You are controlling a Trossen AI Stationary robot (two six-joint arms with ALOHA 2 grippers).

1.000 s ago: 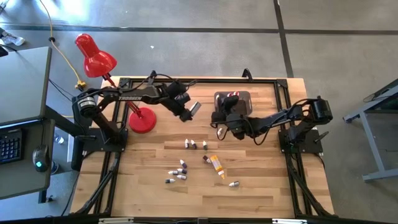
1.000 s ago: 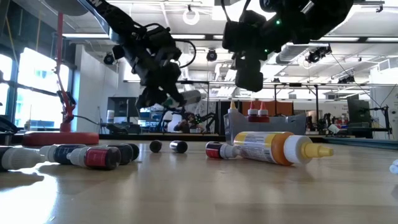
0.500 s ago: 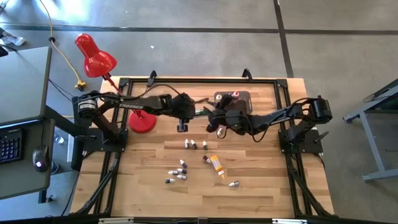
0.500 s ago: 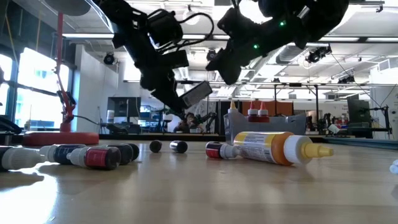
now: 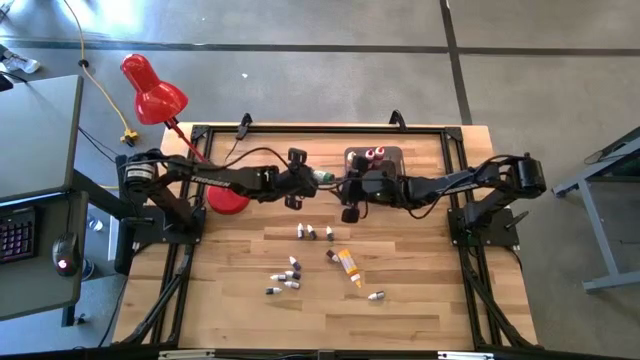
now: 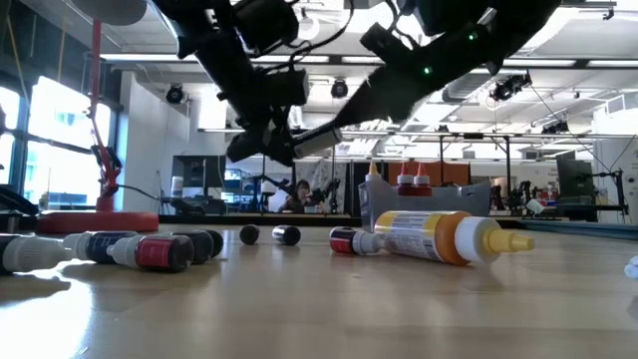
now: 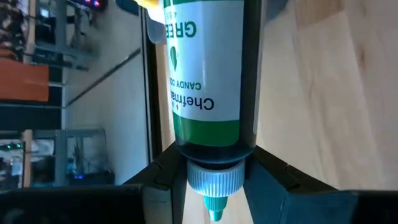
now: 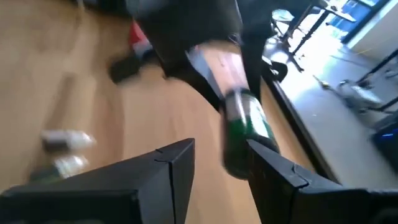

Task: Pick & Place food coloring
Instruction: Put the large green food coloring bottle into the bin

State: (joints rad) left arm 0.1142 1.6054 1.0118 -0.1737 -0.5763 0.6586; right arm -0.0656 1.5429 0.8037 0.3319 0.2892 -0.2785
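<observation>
In the front half: yellow bottle (image 5: 348, 266) flat on the table (image 5: 420, 300), long axis running front-to-back, pointed cap toward the front. Small dark-and-white bottles (image 5: 288, 277) scattered beside it, all lying down. Mid-table, raised: left gripper (image 5: 310, 181) clamped on green bottle (image 7: 206, 74), held roughly horizontal, bottom end toward right gripper (image 5: 347, 186), fingers apart just beside it. Far back: grey tub (image 5: 374, 158), red-capped bottles upright inside.

Pale wood table (image 5: 420, 290), matt plastic grippers (image 7: 211, 177)
</observation>
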